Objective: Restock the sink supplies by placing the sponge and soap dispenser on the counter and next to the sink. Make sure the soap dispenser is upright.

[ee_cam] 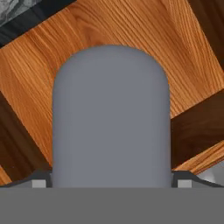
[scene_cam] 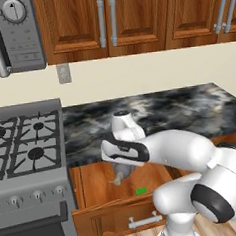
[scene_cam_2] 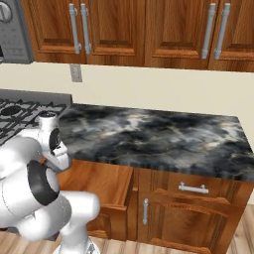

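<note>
The grey soap dispenser is held in the air above an open wooden drawer below the counter. Its rounded body takes up the middle of the hand view. My gripper is closed on it, with one dark fingertip at each side of the bottle. From the left base view, the hand is above the drawer, holding the soap dispenser. The green sponge lies flat on the drawer floor. The sink is out of view.
A gas stove stands left of the drawer, with a microwave above it. The marbled counter runs to the right above closed cabinet doors. Upper wooden cabinets hang along the wall.
</note>
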Tool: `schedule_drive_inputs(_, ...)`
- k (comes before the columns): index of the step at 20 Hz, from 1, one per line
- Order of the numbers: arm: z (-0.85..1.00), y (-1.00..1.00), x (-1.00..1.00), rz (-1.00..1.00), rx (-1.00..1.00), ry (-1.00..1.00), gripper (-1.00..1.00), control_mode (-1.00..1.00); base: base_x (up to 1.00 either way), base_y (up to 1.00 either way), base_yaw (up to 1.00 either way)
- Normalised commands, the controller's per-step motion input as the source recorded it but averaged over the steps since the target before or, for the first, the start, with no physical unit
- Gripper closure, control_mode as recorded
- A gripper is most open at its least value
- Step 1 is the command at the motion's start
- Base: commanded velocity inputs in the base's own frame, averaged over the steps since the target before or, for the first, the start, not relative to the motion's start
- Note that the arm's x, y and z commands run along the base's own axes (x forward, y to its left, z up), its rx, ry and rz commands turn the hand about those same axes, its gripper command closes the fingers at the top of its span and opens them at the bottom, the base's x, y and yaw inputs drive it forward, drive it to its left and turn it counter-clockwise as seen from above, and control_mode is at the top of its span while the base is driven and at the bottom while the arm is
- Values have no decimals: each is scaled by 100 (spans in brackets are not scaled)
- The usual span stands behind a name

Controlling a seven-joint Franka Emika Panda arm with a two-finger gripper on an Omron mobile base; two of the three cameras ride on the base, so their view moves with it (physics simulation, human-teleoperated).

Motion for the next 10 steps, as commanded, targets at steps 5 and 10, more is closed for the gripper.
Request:
schedule_drive_inputs(5, 100, -24, -36, -15, 0, 16, 100, -100, 0, 0, 0)
schedule_drive_inputs(10, 94, -44, -78, -19, 0, 1, 100, -100, 0, 0, 0)
